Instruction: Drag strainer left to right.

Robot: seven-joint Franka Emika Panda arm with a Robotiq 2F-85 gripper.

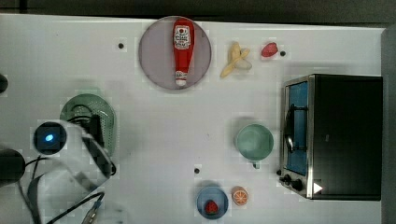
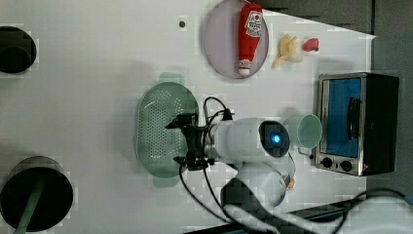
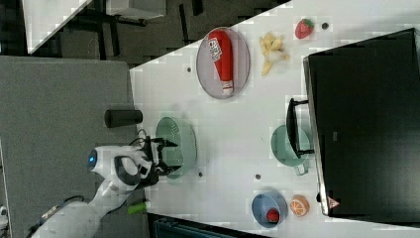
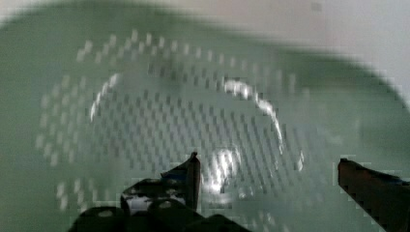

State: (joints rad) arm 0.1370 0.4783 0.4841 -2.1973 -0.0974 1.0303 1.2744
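Note:
The strainer [image 1: 77, 109] is a pale mint-green oval colander with small holes, lying on the white table at the top view's left. My gripper [image 2: 176, 142] hangs open over its bowl, one finger toward each long end, with nothing between the fingers. In the right view the gripper [image 3: 172, 156] sits over the strainer's [image 3: 182, 141] lower half. The wrist view looks straight into the perforated strainer [image 4: 159, 111], with both dark fingertips [image 4: 192, 169] low over it and the gripper [image 4: 268, 166] gap wide. The arm covers part of the strainer in the top view.
A grey-lilac plate [image 1: 154, 65] holds a ketchup bottle [image 1: 182, 49]. A banana [image 1: 236, 59] and a strawberry [image 1: 269, 49] lie beside it. A teal cup [image 1: 254, 141] stands next to a toaster oven [image 1: 336, 135]. A blue bowl [image 1: 212, 201] and an orange slice [image 1: 240, 196] are near the front edge.

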